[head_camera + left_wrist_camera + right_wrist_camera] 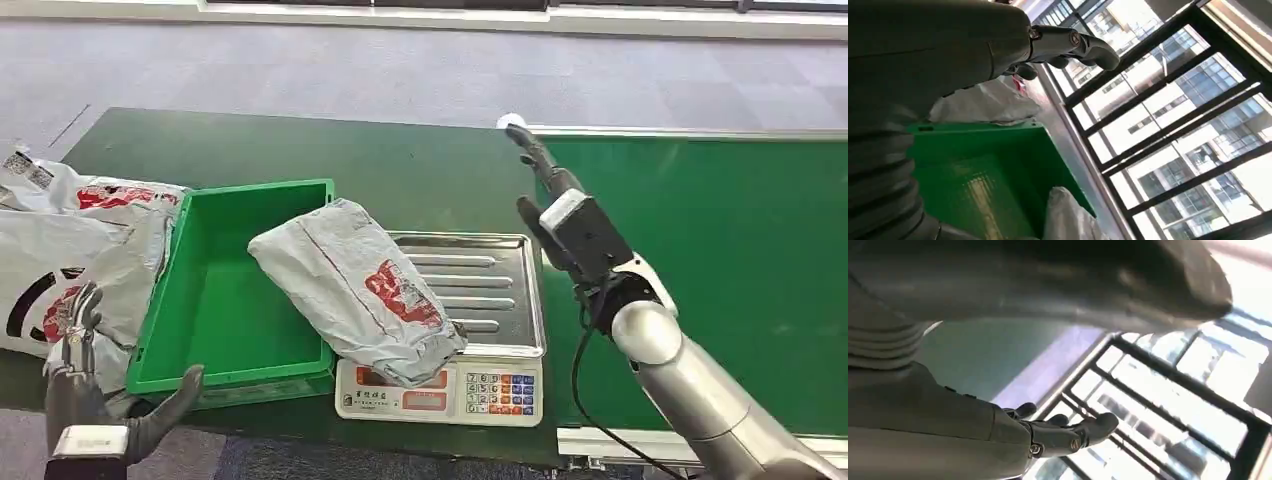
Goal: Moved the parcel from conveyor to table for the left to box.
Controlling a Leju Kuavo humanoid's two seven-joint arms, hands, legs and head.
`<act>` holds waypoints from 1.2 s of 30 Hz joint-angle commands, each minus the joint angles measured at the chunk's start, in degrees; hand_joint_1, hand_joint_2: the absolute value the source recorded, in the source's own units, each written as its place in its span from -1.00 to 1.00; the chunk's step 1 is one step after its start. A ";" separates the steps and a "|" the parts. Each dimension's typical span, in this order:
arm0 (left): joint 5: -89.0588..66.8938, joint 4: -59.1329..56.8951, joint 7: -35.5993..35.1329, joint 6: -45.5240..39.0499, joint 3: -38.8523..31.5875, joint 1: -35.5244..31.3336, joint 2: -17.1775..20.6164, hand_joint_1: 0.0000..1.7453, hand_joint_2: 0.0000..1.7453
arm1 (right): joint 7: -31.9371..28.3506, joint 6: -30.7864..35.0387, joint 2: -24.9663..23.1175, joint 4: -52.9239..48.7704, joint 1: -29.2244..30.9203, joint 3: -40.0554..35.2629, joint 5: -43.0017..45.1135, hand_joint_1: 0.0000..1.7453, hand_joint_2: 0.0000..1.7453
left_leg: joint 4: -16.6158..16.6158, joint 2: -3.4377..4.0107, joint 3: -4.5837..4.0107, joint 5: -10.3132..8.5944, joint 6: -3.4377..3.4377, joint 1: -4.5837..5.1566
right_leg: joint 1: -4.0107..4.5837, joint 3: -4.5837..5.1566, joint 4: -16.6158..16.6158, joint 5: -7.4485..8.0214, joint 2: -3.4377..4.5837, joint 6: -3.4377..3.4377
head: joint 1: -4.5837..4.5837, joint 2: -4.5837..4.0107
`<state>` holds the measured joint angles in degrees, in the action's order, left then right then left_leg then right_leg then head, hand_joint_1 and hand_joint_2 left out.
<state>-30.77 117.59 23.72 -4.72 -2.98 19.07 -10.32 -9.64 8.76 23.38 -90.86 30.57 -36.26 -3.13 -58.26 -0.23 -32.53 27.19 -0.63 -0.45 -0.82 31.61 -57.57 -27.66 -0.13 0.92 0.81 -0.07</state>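
The parcel (358,288) — a grey poly bag with red print — lay across the near right corner of the green box (232,290) and the steel pan of the scale (470,300), touching both, with its lower end over the scale's front panel. Relative to the scale, the box sat at 9 o'clock, directly beside it, on the dark green table (300,150). The right hand (560,215) was raised at 3 o'clock from the parcel, over the edge of the green conveyor (720,270), fingers extended and apart, holding nothing. The left hand (95,395) was at 7 o'clock from the box, near its front left corner, thumb spread toward the box rim and fingers parted — nothing in its grasp. More grey bags (80,250) lay piled at 9 o'clock from the box, against its left wall.
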 commanded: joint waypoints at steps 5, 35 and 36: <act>-7.57 -12.22 -6.54 -1.92 14.58 -12.55 11.98 -1.00 1.00 | -6.23 8.96 0.69 -4.04 -6.05 5.01 6.20 -1.00 -1.00 | 0.19 -0.10 -0.04 -0.17 0.00 0.02 | 0.01 0.06 0.13 0.10 -0.11 -0.08 | 0.02 0.00; -25.50 -44.81 -29.10 4.79 37.50 -43.31 10.95 -1.00 1.00 | -30.36 31.24 -19.95 -19.77 -38.63 18.38 -3.36 -1.00 1.00 | 0.30 -0.68 -0.19 -0.38 0.00 -0.09 | 0.09 0.07 0.24 0.11 -0.64 -0.15 | 0.00 0.00; -26.14 -48.21 -29.65 4.11 38.62 -44.66 9.61 -1.00 1.00 | -30.36 31.24 -18.01 -18.74 -38.60 16.69 -4.62 -1.00 1.00 | 0.34 -0.86 -0.17 -0.45 0.00 -0.10 | 0.10 0.05 0.34 0.12 -0.84 -0.15 | 0.00 0.00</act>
<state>-52.98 93.35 -1.01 -3.01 24.07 -11.91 3.30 -39.00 39.98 7.85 -108.24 -1.26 -22.34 -7.96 -58.20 -0.37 -32.66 27.08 -0.66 -0.50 -0.78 31.88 -57.57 -27.65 -0.27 0.86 0.81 -0.07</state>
